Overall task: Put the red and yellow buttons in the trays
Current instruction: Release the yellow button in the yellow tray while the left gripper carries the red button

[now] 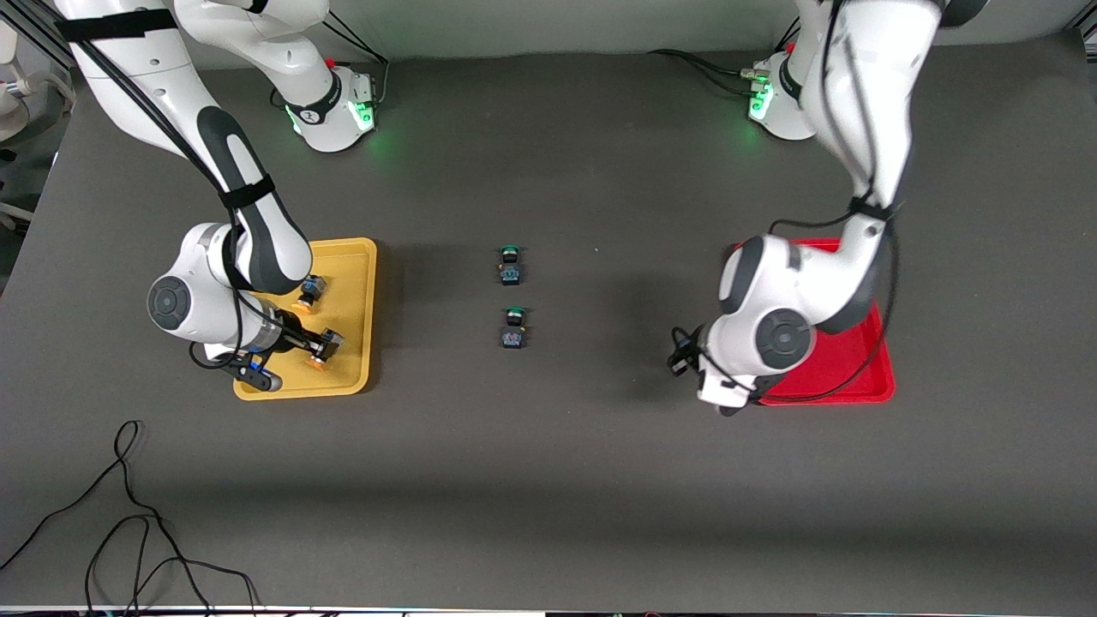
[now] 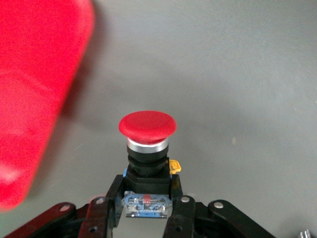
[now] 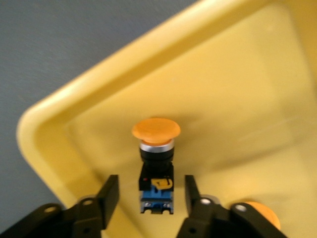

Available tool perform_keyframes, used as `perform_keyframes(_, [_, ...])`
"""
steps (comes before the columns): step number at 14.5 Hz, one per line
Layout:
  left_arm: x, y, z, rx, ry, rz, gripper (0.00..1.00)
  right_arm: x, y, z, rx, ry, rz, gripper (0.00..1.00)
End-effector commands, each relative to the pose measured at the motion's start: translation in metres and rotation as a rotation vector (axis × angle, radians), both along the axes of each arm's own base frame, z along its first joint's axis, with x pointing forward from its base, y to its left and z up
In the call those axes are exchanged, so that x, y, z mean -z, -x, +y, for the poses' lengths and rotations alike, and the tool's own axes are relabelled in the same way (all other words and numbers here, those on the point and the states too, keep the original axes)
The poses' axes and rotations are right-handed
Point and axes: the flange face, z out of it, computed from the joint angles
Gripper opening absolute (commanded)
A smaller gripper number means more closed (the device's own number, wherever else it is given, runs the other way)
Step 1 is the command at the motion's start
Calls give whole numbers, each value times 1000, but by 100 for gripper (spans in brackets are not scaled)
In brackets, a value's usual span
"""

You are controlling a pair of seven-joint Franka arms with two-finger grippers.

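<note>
Two green-capped switches (image 1: pixel 511 296) on dark grey mat (image 1: pixel 548 480), between yellow tray (image 1: pixel 364 283) and red tray (image 1: pixel 866 377). Loose black cable (image 1: pixel 128 514) near front edge. Left gripper (image 2: pixel 146 210) clamped on red button (image 2: pixel 147 144) beside red tray. Right gripper (image 3: pixel 151 196) parted around yellow button (image 3: pixel 156 148) inside yellow tray; second yellow button (image 1: pixel 307 293) there too.

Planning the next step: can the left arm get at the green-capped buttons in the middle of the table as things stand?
Probably not yet. The left claw is shut on a red button beside the red tray, so it is occupied. The table between it and the green-capped buttons looks free, though.
</note>
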Motion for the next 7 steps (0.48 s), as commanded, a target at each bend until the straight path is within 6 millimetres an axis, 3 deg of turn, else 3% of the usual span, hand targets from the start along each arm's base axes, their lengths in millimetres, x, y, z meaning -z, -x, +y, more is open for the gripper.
perform_keyframes(1, [-128,30,47,68,-35,5,8,-74,-7,4,-28,-40,-39,100])
perform_keyframes(3, [-188,52,90,112,-16,33,9,-143,-1,8,-59,-73,-73,100])
perform_keyframes(4, [-205,65,111,136,1,45,9,-182,5,8,-84,-70,-123,100])
perform_keyframes(6, [-217,91,143,208,-24,4,10,-246,23,7,-181,20,-188,100])
perform_keyframes(7, [-208,98,152,227,-24,-12,12,-278,30,9,-216,51,-223,100])
